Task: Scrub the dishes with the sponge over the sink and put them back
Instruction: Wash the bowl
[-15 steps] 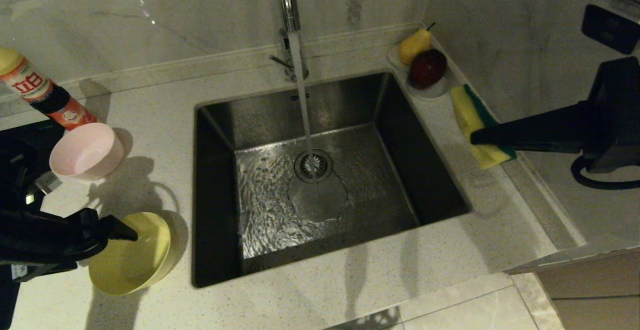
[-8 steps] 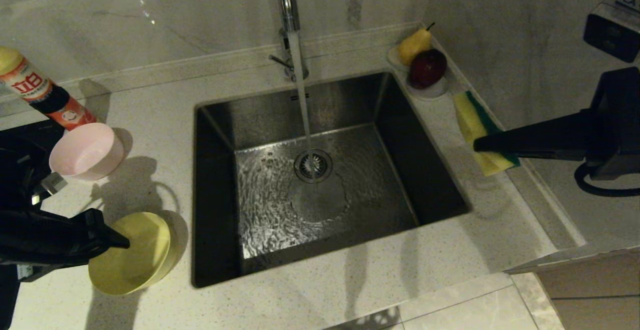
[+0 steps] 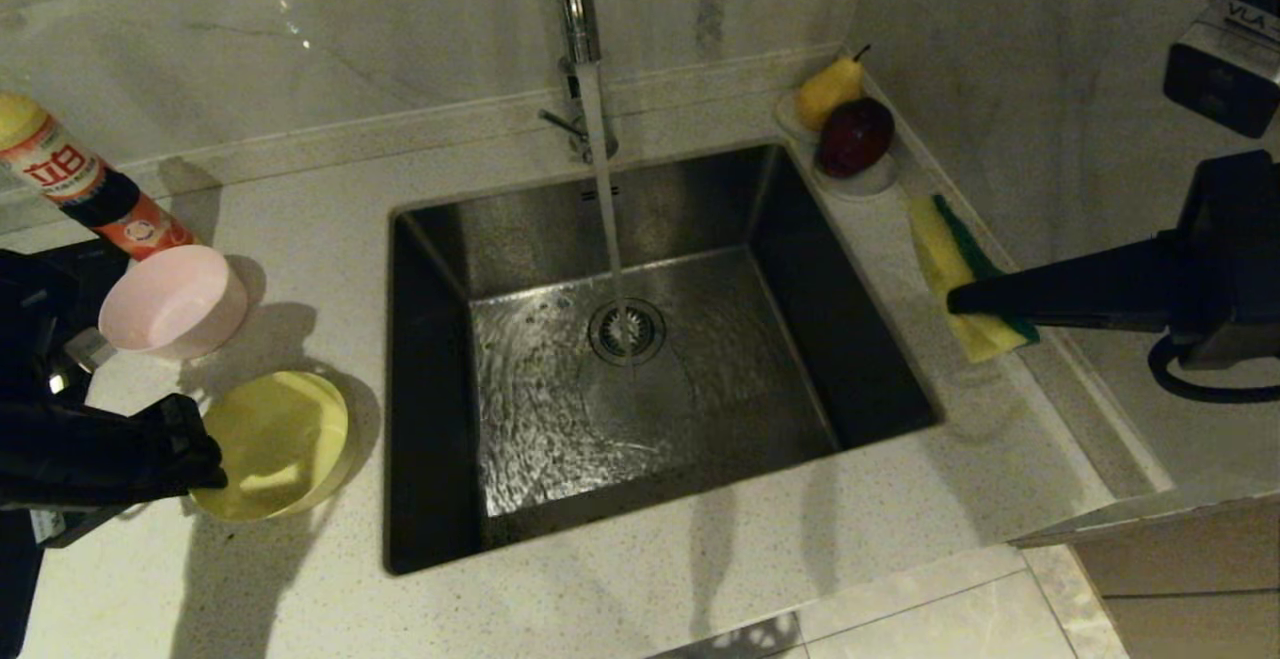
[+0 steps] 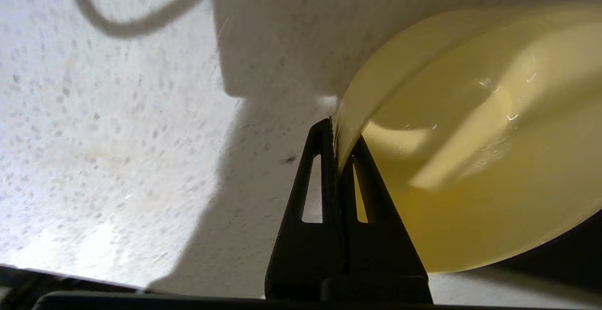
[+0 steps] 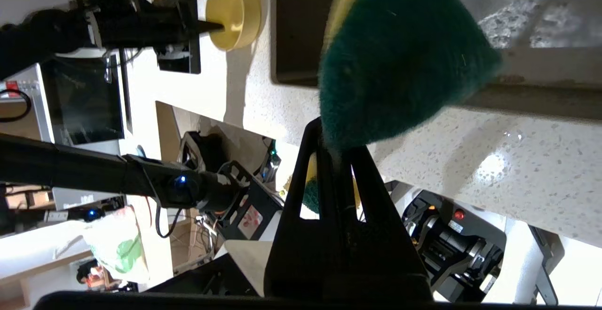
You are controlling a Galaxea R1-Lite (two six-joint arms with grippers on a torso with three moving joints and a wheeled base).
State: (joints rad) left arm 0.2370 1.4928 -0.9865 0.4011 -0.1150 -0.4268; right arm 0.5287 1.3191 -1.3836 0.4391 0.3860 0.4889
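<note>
Left gripper (image 4: 337, 147) clamped on the smooth yellow plastic bowl's (image 3: 275, 444) rim, left of steel sink (image 3: 860, 339). Right gripper (image 5: 336, 152) pinches yellow-green rectangular sponge (image 3: 950, 259), right counter. Lift bowl level, slowly; thin-rim grip may slip.

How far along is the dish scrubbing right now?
Early stage. Done: the right gripper has the sponge pinched, beside the sink, and the tap is running. In hand: the left gripper has its jaws shut on the yellow bowl's rim, tilting it on the counter. Left: scrubbing it over the sink, then the pink bowl. No blue bowl is in view.
</note>
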